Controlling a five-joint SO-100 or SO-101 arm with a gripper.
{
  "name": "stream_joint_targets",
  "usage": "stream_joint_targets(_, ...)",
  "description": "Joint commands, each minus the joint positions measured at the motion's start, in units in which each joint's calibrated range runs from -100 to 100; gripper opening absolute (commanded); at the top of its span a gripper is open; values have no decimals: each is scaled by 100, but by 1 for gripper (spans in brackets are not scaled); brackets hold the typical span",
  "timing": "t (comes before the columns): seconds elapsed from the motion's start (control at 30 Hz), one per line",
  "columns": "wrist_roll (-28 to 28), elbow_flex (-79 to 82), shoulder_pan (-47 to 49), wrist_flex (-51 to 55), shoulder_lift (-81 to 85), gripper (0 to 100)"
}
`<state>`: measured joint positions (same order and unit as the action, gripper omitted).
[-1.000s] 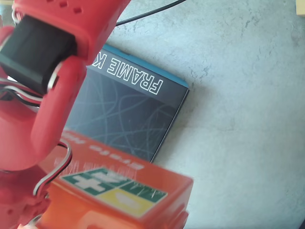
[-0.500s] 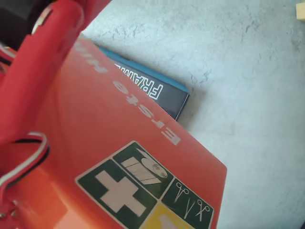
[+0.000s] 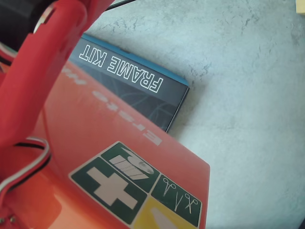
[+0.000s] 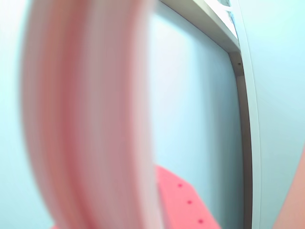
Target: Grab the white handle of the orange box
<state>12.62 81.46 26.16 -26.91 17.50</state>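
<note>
Though gripper hidden, orange box (image 3: 95,157) raised.

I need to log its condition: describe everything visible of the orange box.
In the overhead view the orange box is a flat, smooth plastic case seen close up and tilted. It carries pale lettering and a green label with a white cross and scissor icons. It overlaps the black FRAME KIT box; the red arm crosses it. Its handle isn't visible.

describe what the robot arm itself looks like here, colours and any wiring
In the overhead view the arm is glossy red moulded plastic with rounded edges. A thin bundle of black, white and red wires loops along its lower part. The tool's tips are not visible there, and the wrist view is too blurred to tell.
</note>
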Motion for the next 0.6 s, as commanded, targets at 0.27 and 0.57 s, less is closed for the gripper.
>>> stream_joint_targets(0.27,25,924,62,238,-311,2)
stream_joint_targets(0.57,25,1163,325,-33,-294,2)
